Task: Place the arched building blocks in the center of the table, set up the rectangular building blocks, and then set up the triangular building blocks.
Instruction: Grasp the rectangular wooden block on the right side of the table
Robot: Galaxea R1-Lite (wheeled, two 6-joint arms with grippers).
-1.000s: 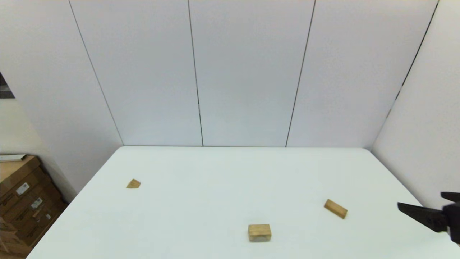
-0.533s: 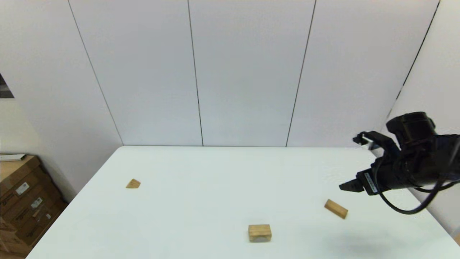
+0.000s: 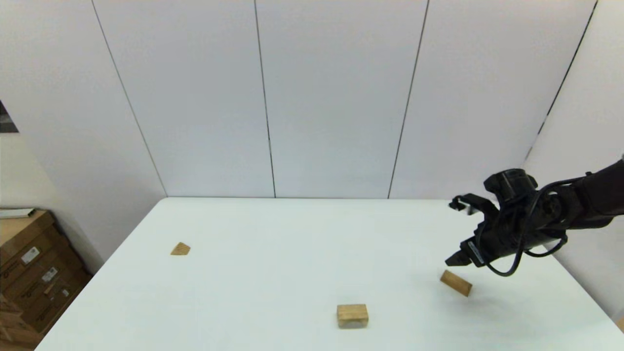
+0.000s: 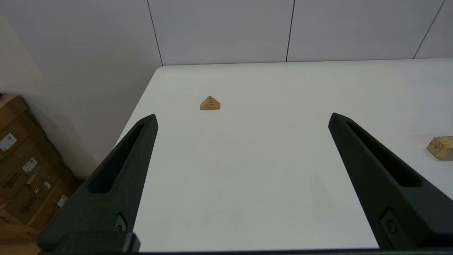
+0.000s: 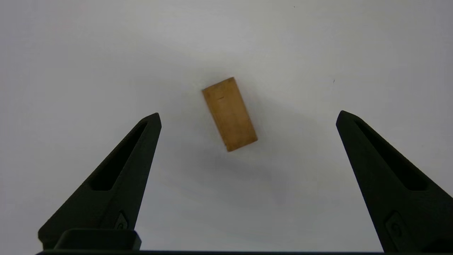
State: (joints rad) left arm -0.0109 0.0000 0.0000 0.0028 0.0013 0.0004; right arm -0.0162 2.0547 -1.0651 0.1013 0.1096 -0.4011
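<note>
Three wooden blocks lie apart on the table (image 3: 273, 234), none stood up yet. Take the arched block (image 3: 352, 315) as your landmark, near the front edge: the rectangular block (image 3: 456, 283) lies flat to its right, the triangular block (image 3: 181, 249) well off to its left and farther back. Your right gripper (image 5: 247, 117) hangs above the rectangular block, fingers spread wide and holding nothing, the block lying askew between them. Your left gripper (image 4: 242, 118) is parked at the near left, equally wide and empty. I judge the cuboid light, rigid and smooth, so it may slide. Turn the wrist to square with it, then pinch its two long flat sides near the middle.
</note>
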